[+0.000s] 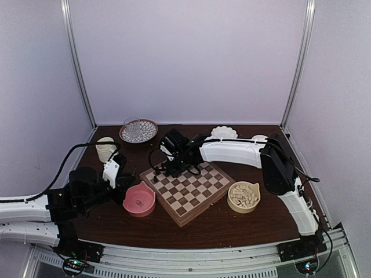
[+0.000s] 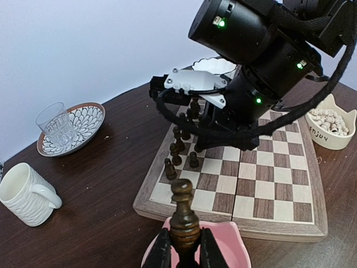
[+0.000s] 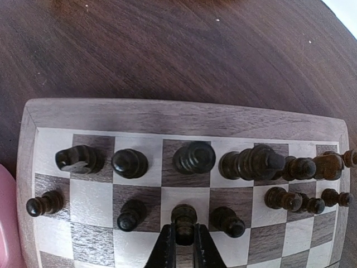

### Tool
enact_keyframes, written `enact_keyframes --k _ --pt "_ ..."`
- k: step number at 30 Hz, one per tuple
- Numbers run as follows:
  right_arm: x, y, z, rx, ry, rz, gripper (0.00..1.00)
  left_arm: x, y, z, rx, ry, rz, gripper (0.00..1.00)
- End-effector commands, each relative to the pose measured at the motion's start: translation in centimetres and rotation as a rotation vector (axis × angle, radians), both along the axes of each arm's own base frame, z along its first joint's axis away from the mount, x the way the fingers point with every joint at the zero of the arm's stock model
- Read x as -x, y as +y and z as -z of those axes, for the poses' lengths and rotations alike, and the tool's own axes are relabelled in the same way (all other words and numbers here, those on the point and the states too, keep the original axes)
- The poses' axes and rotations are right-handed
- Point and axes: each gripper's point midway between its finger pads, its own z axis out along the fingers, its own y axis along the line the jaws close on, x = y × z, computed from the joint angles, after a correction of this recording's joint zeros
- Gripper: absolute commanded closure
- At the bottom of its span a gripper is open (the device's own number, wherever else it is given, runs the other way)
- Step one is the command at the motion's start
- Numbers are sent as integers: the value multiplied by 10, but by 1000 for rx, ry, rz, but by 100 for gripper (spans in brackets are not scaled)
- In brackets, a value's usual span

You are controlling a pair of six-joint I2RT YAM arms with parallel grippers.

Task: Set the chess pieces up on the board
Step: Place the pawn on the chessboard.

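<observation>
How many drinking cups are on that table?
2: a white mug at the table's left side, and a clear glass standing on a patterned plate farther back. Others may be hidden.

You can read only one word: "ENJOY", in dark letters on the outer wall of the cream cat-eared bowl (image 2: 329, 138) on the worktop, right of the board (image 2: 279, 190).

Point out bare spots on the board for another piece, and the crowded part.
Bare: all squares of the board from the middle to the edge near the cream bowl. Crowded: the two rows under the right gripper, packed with dark pieces.
</observation>
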Motion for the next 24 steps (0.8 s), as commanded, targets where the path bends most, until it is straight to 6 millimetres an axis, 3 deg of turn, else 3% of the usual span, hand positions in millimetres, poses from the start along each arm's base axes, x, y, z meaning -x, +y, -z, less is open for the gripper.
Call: enact_keyframes --k 1,10,24 --pt "-10 4 -1 -13 -7 0 96 -2 -4 -14 38 -17 7 100" --pt "-10 4 4 -10 4 -5 81 -3 -7 -13 30 -13 12 100" --pt "-10 6 -3 -24 5 -11 83 -4 -8 -10 19 -6 14 100"
